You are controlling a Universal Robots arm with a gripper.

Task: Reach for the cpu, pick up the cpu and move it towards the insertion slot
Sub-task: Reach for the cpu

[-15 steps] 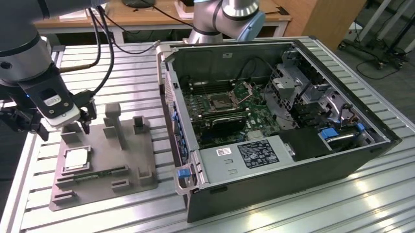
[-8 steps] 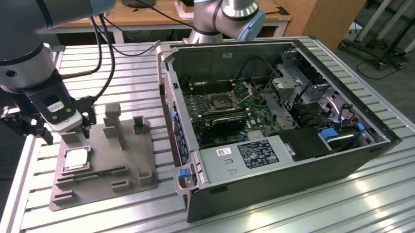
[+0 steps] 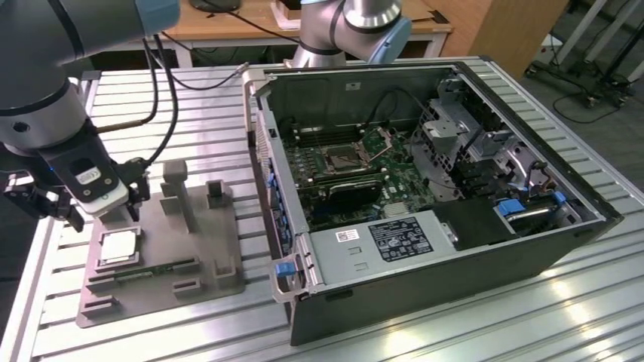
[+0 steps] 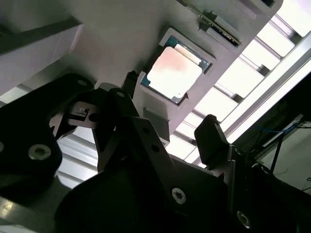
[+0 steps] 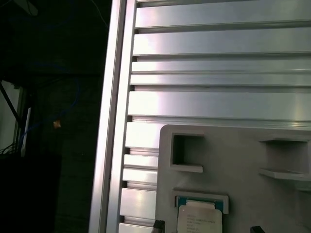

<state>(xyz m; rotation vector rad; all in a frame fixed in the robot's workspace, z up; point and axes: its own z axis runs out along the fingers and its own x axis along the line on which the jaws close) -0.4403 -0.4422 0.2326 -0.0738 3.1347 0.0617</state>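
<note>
the gripper (image 4: 170, 102) hangs just above the cpu (image 4: 174, 73), jaws spread apart and empty. the cpu lies in the grey tray's (image 3: 201, 260) recess on the worktop (image 3: 453, 332), well apart from the insertion slot (image 3: 342, 158).

A slotted aluminium table (image 3: 503, 332) carries an open computer case (image 3: 423, 290) lying on its side, toward the exterior view's right. Inside it sit a green motherboard (image 3: 302, 162), a labelled power supply (image 3: 387, 240) and a metal drive cage (image 3: 453, 139). On the exterior view's left lies a grey plastic tray (image 3: 207, 245) (with several upright posts), a green memory stick (image 3: 151, 270) resting in it. A wooden desk (image 3: 231, 26) stands behind.
</note>
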